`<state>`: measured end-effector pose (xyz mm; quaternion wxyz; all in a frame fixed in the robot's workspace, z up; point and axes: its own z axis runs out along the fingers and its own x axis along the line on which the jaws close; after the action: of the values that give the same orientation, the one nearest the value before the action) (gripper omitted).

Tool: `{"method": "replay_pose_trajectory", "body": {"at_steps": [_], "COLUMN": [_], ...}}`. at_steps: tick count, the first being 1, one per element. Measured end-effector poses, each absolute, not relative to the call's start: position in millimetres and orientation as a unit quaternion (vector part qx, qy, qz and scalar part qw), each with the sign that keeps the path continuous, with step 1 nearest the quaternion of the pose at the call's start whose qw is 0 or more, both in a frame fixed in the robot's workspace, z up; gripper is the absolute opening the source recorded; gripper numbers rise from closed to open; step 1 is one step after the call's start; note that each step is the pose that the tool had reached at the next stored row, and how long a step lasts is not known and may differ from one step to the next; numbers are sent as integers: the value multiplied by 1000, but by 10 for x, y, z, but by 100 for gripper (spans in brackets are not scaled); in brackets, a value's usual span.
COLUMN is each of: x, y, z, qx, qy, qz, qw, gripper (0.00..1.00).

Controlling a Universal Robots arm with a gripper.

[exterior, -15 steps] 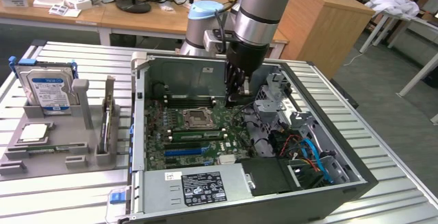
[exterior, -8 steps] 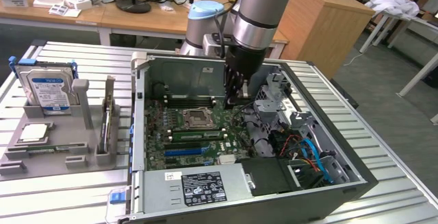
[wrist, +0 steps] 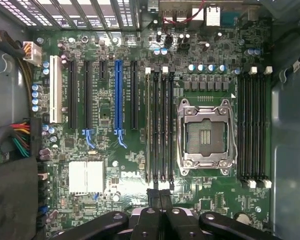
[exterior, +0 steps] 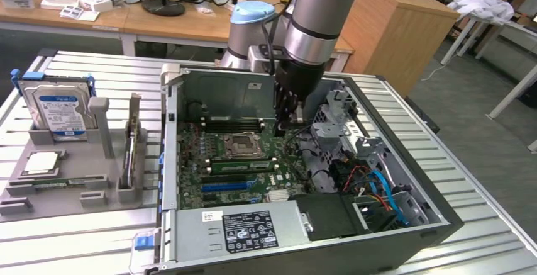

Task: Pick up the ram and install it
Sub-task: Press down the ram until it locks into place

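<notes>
So the pincer (wrist: 160, 196) is fully closed with nothing in it; in the wrist view the two black fingertips are pressed together. In the exterior view the pincer (exterior: 286, 123) hangs down inside the open PC case (exterior: 436, 221), above the motherboard (wrist: 105, 150).

The ram (wrist: 149, 125) looks to me like it's already sitting edge-up in a slot, the outermost of the bank next to the empty CPU socket (wrist: 205, 135) on its far side from the socket. It's hard to be sure it's clicked all the way home. From the exterior view it's the green stick (exterior: 241, 165) just on the near side of the socket. Its long axis runs straight away from the fingertips, so the pincer sits just off one end of the stick, slightly to the side of it and apparently above it, not touching.

Room-wise, it's tight-ish. The socket frame is right beside the slot bank, the drive cage and the bundle of cables (exterior: 378, 187) are on the exterior view's right, and the case's back wall is behind. Straight up is open.

Outside the case, a hard drive (exterior: 59, 108) stands in a grey holder (exterior: 100, 124) on the slatted surface (exterior: 84, 250), well apart.
</notes>
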<state>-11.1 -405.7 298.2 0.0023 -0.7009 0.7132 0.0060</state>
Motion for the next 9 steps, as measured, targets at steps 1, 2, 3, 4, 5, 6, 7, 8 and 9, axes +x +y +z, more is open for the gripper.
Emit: {"method": "replay_pose_trajectory", "body": {"at_steps": [1,2,3,4,5,6,7,8,9], "x": [-110,-111,-110,-111,-110,-111,-110,-111,-110], "y": [-4057,-4057,-4057,-4057,-4057,-4057,-4057,-4057,-4057], "z": [2975,2969,2954,2946,2926,2916,2906,2896,2888], "qx": [-701,-701,-701,-701,-701,-701,-701,-701,-701], "qy": [713,713,713,713,713,713,713,713,713], "qz": [6,6,6,6,6,6,6,6,6], "qw": [2,2,2,2,2,2,2,2,2], "gripper": [11,11,11,11,11,11,11,11,11]}}
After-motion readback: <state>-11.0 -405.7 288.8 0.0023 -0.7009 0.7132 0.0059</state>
